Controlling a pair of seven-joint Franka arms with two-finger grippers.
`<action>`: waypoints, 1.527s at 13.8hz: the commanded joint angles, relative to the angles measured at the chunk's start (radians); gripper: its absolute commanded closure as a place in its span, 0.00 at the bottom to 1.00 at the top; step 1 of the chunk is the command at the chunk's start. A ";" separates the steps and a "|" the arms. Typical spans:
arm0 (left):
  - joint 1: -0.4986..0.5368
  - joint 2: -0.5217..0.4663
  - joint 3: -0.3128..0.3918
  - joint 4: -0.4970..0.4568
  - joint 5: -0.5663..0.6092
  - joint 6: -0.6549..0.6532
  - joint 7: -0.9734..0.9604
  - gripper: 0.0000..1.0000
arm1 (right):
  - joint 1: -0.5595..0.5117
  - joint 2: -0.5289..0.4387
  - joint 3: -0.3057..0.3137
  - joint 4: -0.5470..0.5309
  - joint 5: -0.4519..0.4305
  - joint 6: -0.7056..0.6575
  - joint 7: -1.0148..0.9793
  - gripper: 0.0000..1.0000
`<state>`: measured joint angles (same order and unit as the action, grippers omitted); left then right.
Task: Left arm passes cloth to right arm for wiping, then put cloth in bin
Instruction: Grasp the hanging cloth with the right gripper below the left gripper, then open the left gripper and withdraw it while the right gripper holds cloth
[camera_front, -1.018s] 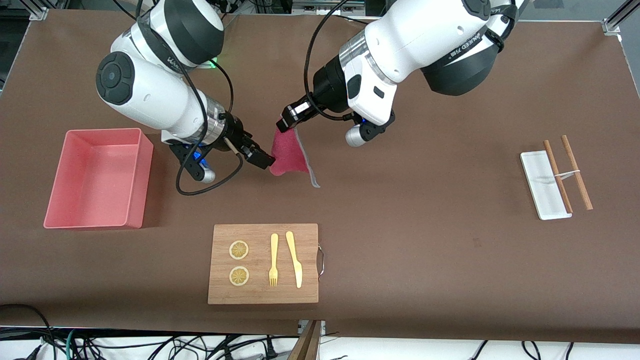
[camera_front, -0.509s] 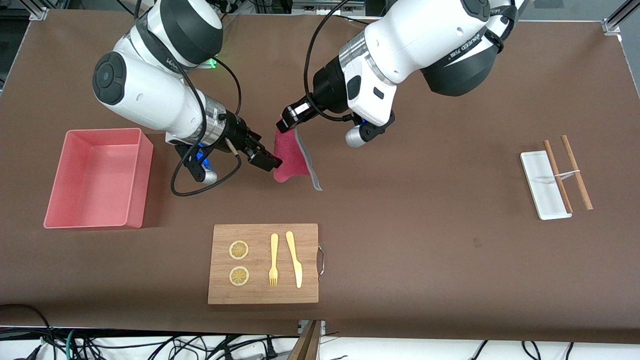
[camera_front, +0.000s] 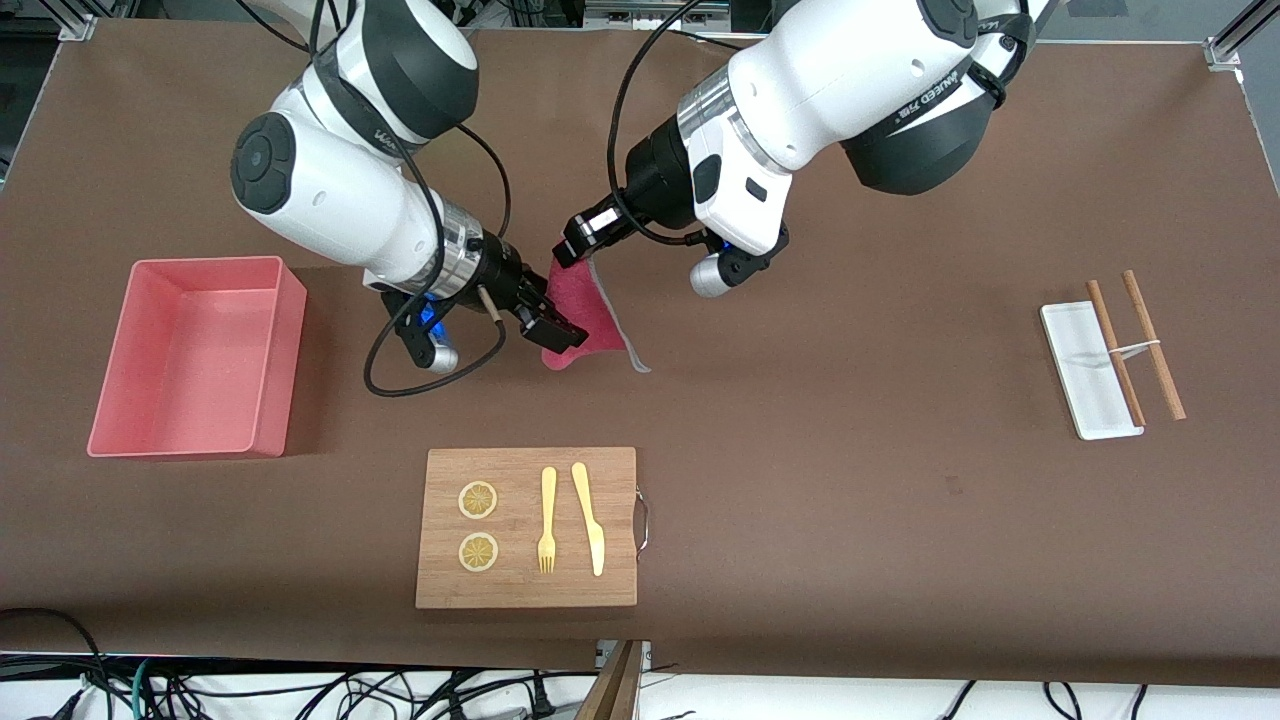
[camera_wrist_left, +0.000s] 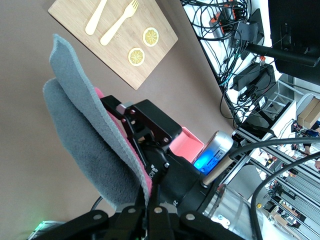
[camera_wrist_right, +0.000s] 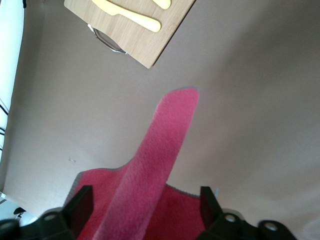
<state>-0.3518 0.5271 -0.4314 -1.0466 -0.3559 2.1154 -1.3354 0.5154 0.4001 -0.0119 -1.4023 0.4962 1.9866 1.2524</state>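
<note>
I'm mid-handover: left gripper (camera_front: 570, 248) is clamping the cloth (camera_front: 585, 318) by its top corner, right gripper (camera_front: 553, 332), jaws apart, is straddling its hanging edge, needing to close next.

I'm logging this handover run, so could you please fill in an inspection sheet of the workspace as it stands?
Surface: brown table, no spills seen.
Job's things: cloth hangs in the air between both grippers; bin at the right arm's end, nothing seen inside.
Clutter: cutting board with two lemon slices, fork and knife; white tray with two wooden sticks at the left arm's end.
Grippers: left gripper shut on the cloth's top edge; right gripper open, fingers either side of the cloth.
Cables: arm cables; floor cables.
Surroundings: metal frame corner.
</note>
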 joint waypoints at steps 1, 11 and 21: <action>-0.013 0.017 0.008 0.036 -0.020 0.000 -0.010 1.00 | -0.005 -0.003 0.000 0.000 0.019 0.000 0.002 0.98; 0.002 0.016 0.011 0.034 -0.046 0.000 -0.004 0.15 | -0.003 0.005 -0.005 -0.012 -0.001 -0.028 -0.079 1.00; 0.316 -0.079 -0.013 0.030 -0.035 -0.406 0.091 0.00 | 0.109 0.161 -0.002 -0.018 -0.270 -0.086 -0.102 1.00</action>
<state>-0.0953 0.4748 -0.4338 -1.0085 -0.3751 1.8096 -1.3102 0.5732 0.5005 -0.0101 -1.4290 0.3017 1.9006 1.1480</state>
